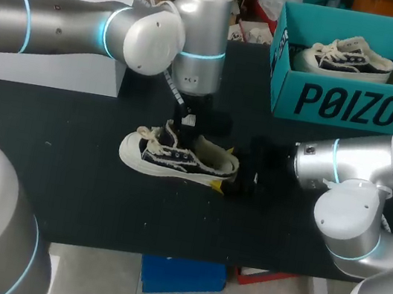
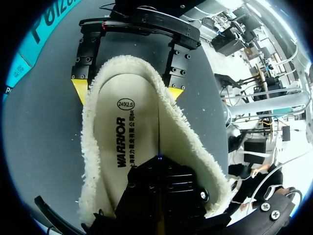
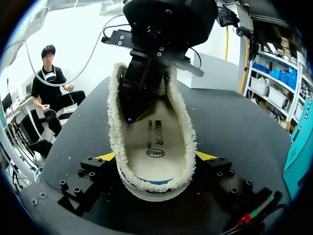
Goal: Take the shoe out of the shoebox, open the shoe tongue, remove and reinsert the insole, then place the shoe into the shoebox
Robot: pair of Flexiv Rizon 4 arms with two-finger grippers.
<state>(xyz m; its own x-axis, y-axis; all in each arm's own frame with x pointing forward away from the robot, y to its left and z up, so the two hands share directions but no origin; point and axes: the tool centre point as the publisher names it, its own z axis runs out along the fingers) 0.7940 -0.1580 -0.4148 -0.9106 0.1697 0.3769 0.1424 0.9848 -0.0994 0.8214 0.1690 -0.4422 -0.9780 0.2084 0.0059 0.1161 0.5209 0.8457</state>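
Brace shoe (image 1: 179,161) heel in clamped right end effector (image 3: 155,157), then ease insole (image 2: 132,142) out slowly with left end effector (image 3: 134,110), grip unclear.

Black table (image 1: 60,192) across the middle of the frame, flat and dark, with its near edge along the bottom. White box (image 1: 43,70) in the upper left, long and plain, resting on the table's far left part. Spare shoe (image 1: 343,58) in the upper right, dark on the side, with a pale sole and white laces.
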